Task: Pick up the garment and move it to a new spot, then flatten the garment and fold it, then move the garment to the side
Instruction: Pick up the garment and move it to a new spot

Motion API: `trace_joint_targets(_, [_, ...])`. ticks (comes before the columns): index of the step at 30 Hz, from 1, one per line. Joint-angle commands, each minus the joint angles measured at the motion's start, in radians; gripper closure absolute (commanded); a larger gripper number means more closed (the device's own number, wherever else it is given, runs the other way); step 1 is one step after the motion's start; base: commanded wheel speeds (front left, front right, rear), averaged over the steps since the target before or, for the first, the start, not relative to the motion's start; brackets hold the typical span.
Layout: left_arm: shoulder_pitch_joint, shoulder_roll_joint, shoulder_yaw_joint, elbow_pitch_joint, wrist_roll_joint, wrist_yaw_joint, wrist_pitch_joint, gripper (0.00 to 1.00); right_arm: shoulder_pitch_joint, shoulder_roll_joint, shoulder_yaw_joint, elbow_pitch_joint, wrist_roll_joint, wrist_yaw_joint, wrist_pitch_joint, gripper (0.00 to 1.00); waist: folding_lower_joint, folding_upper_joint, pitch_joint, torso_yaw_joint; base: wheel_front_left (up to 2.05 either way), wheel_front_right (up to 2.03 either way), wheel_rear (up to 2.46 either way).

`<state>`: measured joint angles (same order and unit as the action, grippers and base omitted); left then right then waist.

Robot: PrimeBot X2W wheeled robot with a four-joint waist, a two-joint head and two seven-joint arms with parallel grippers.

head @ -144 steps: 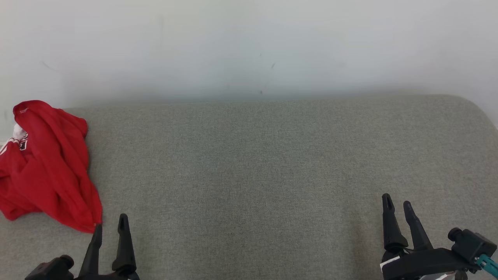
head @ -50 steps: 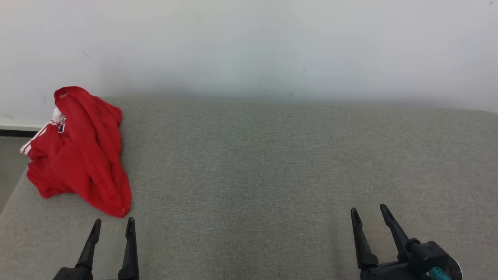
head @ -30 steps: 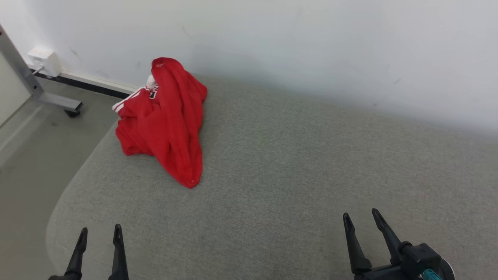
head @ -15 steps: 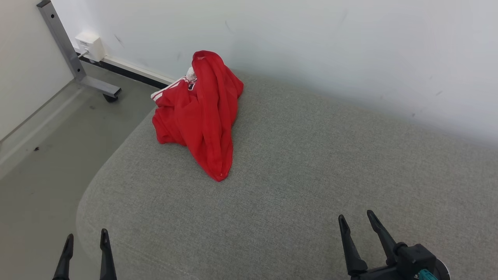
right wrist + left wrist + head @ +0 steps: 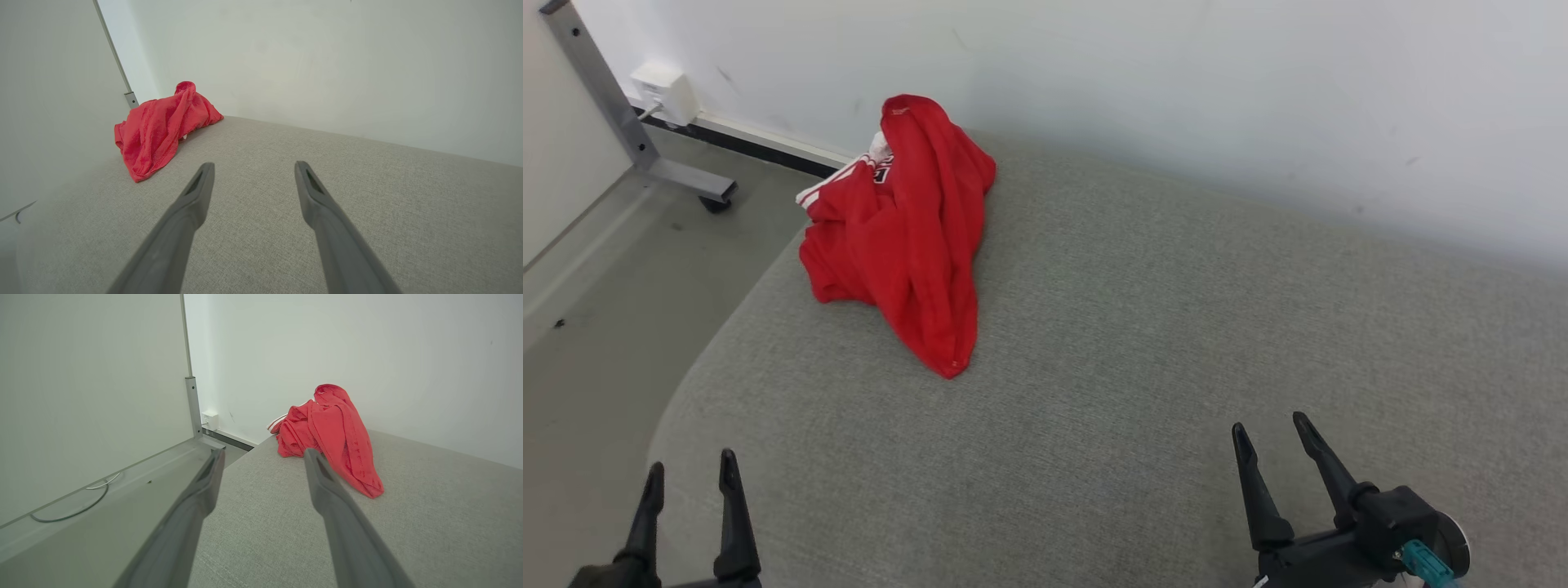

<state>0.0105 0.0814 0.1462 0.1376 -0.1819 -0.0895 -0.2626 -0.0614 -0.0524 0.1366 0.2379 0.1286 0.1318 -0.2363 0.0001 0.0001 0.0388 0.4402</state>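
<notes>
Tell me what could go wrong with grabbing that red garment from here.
1. The garment sits at the corner of the cushion beside the floor; a nudge from the open left tool might push it off.
2. It is bunched in a heap, so a pinch may catch only one layer and lift it tangled.
3. The wall is close behind it; an overreach could strike it.

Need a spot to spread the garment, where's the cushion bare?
Bare: the grey cushion from the red garment rightward, between the wall and the right gripper. Crowded: the far left corner, where the garment lies heaped.
</notes>
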Motion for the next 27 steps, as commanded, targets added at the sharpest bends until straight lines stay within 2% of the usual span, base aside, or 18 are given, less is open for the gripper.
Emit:
trace_joint_targets(1, [-0.03,0.003,0.007,0.001,-0.011,-0.006,-0.004,0.0,-0.009,-0.007,-0.004,-0.007,-0.006,-0.002,0.004,0.0,-0.0001,-0.0001,0.036,-0.053,0.0,0.0,0.0])
trace_joint_targets(8, [-0.19,0.045,0.02,0.025,-0.04,-0.019,-0.004,0.0,-0.045,-0.035,-0.042,-0.049,-0.024,-0.002,0.013,0.0,-0.0001,-0.0001,0.134,-0.187,0.0,0.0,0.0])
trace_joint_targets(16, [-0.45,0.155,0.032,0.11,-0.091,-0.033,0.014,0.0,-0.086,-0.054,-0.09,-0.104,-0.038,-0.002,0.021,0.0,-0.0001,-0.0001,0.271,-0.317,0.0,0.0,0.0])
trace_joint_targets(27, [-0.676,0.288,0.016,0.296,-0.127,-0.038,0.114,0.0,-0.116,-0.053,-0.136,-0.146,-0.048,-0.002,0.013,0.0,-0.0001,-0.0001,0.376,-0.41,0.0,0.0,0.0])
